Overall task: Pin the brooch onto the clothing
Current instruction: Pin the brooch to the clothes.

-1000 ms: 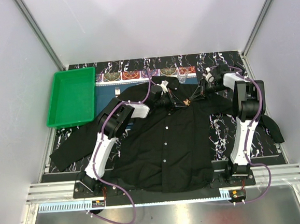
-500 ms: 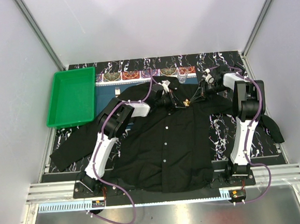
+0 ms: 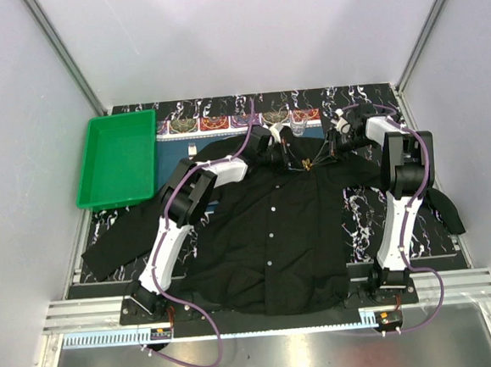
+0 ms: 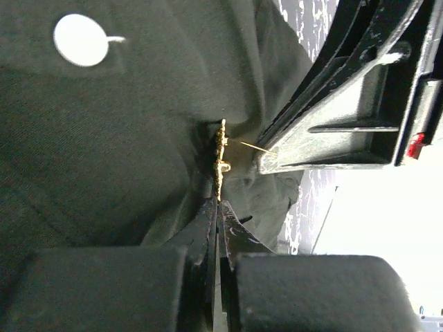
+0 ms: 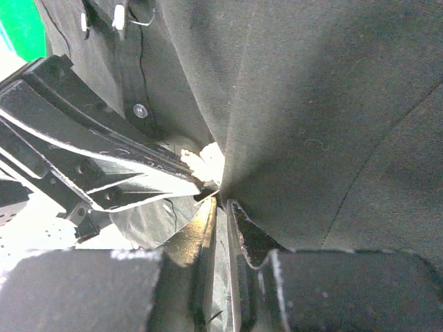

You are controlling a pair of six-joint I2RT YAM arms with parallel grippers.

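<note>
The black shirt point(image 3: 276, 249) is lying spread beneath both arms. The right gripper point(image 5: 220, 204) is pinching a fold of it between nearly closed fingers. The left gripper point(image 4: 218, 207), fingers pressed together, is holding the gold brooch point(image 4: 220, 155) at its tips, against that fold.

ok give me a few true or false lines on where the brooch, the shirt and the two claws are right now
1. The green tray sits to the left of the black shirt. True.
2. The brooch lies in the green tray. False: it stands at the tips of the left claw, against the shirt.
3. The left claw is wide open. False: it is shut, pinching the brooch.
4. The right claw is closed on shirt fabric, close to the left claw. True.
5. A white button shows on the shirt in the left wrist view. True.
</note>
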